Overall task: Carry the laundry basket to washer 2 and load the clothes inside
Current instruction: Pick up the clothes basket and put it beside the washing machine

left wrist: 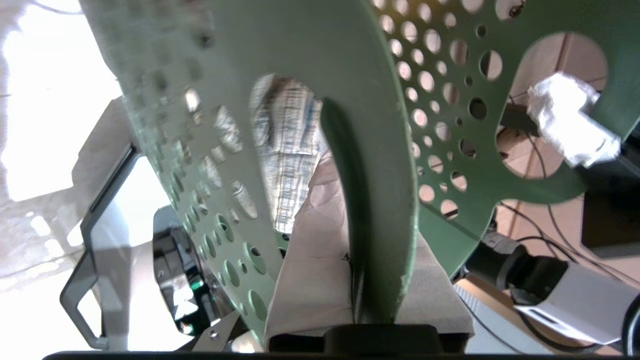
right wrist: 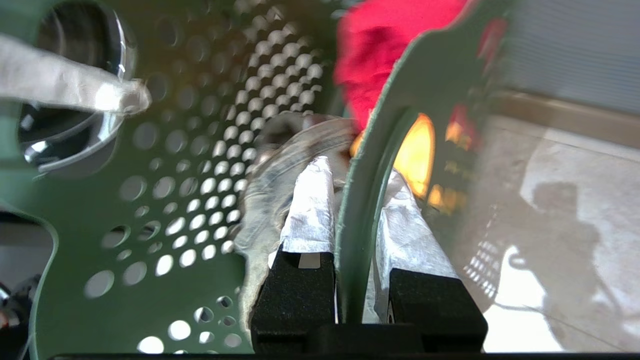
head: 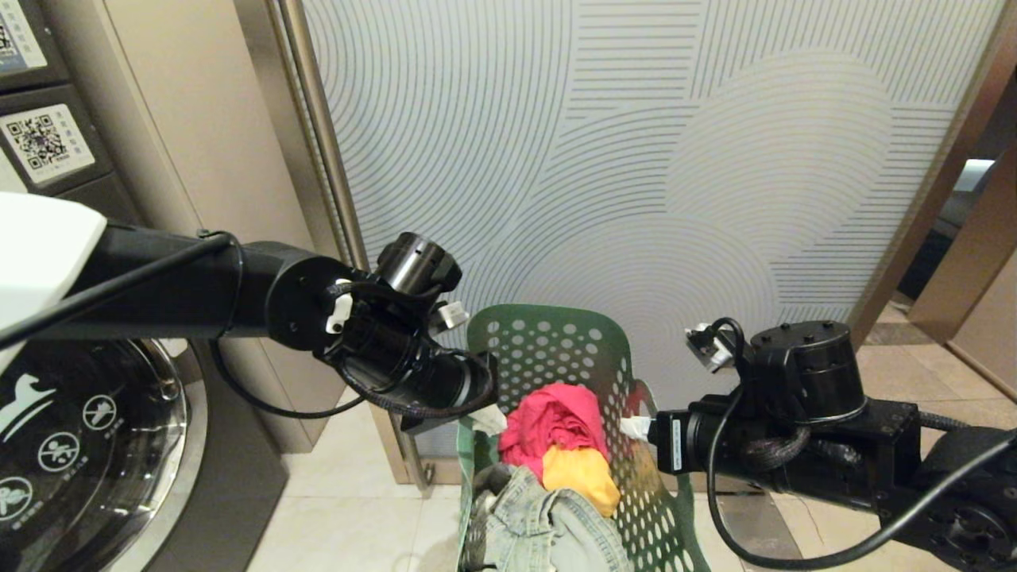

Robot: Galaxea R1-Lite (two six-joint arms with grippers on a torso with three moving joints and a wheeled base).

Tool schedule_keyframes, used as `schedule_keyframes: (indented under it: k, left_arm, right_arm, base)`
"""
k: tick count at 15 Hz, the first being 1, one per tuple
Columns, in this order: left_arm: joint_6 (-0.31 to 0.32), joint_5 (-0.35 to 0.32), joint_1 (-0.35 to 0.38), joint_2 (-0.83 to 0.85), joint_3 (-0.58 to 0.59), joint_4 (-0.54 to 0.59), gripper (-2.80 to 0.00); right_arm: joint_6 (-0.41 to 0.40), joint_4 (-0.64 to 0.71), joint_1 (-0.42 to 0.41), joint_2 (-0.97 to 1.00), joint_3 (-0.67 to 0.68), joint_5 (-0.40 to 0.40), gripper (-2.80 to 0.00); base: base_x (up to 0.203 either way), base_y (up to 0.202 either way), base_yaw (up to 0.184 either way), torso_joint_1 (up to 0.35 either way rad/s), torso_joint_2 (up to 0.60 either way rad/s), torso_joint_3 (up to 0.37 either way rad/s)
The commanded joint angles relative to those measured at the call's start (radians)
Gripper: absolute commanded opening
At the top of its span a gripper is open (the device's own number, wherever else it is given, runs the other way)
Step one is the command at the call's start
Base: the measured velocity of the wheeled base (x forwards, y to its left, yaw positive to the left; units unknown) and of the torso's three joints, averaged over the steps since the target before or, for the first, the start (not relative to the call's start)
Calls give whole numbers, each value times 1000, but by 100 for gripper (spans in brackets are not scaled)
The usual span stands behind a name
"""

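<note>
While both arms reach in from the sides, the laundry basket (head: 556,349) hangs between them above the tiled floor (head: 357,508), its lower part cut off by the head view's edge. The left gripper (left wrist: 370,280) has its jaws closed narrow on the basket's left handle rim, the padded fingers (left wrist: 310,280) pressing the green plastic; in the head view the pale fingers show past the wrist. The right gripper (right wrist: 357,235) clamps the opposite rim between white-wrapped fingers (right wrist: 310,210), which only the right wrist view shows plainly. Inside lie a red garment (head: 556,421), a yellow one (head: 584,477) and pale denim (head: 548,528), the denim partly cut off. At the far left a washer (head: 87,461) shows only part of its chrome-ringed door, with a white horse logo and round pictograms; no numeral can be seen. Above it sit QR-code labels (head: 44,143), their small print unreadable. A line-patterned panel (head: 636,159) stands behind the basket.
</note>
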Motion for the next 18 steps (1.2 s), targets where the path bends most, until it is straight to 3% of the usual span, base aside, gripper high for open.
schedule_keyframes:
  k: [1, 9, 18]
  left_arm:
    - [-4, 0, 2, 1, 0, 1, -280]
    - [-4, 0, 2, 2, 3, 1, -280]
    - [-4, 0, -2, 8, 1, 1, -280]
  right_arm:
    - [4, 0, -1, 3, 1, 1, -280]
    - [0, -1, -1, 19, 3, -3, -280]
    - [-29, -6, -1, 26, 3, -7, -280]
  base:
    - [0, 0, 0, 169, -494, -269]
    - [0, 0, 0, 244, -467, -271]
    - [0, 0, 0, 26, -56, -30]
